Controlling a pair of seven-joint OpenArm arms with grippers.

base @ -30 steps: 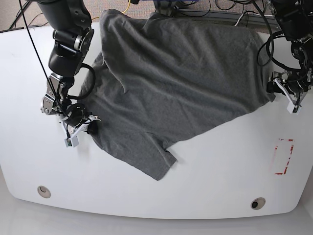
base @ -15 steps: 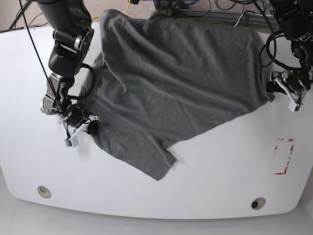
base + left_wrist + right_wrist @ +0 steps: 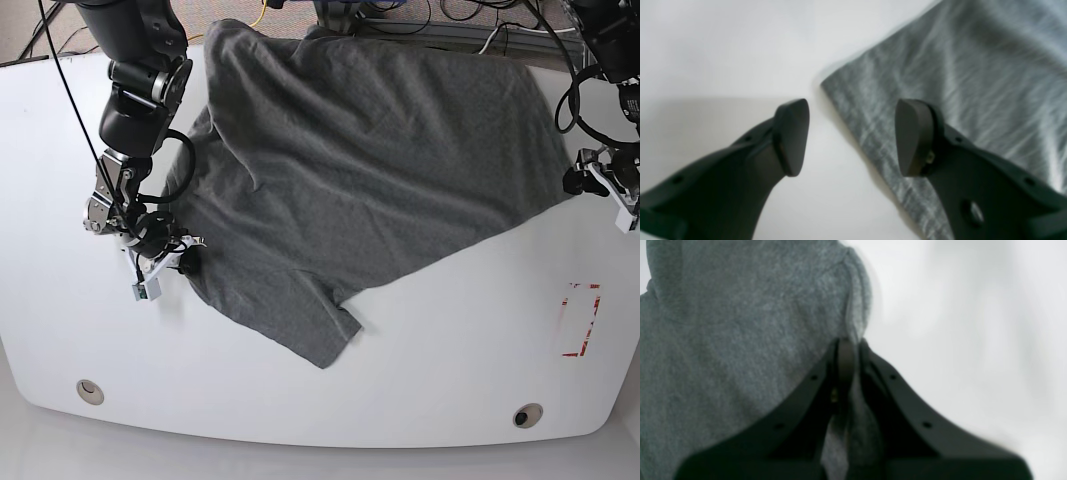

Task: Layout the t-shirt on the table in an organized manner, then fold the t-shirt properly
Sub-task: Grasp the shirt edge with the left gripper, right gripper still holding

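Gleaming under the lights, the white table (image 3: 420,380) carries two grommet holes (image 3: 90,390) and one red tape rectangle (image 3: 580,320); cables (image 3: 400,15) trail beyond its far edge. One grey t-shirt (image 3: 370,170) lies spread and wrinkled across the middle. The right gripper (image 3: 848,346) pinches its edge, jaws pressed together. The left gripper (image 3: 851,136) hangs with jaws spread just off the shirt's other corner, holding nothing.

Both arms are built of glossy black rounded segments, with thin black cables looping loosely alongside them. The right gripper (image 3: 183,262) and left gripper (image 3: 583,182) each sit on a small white wrist bracket. Their fingers (image 3: 790,136) are matte black, tapered, with flat rounded pads and small round holes along the sides.
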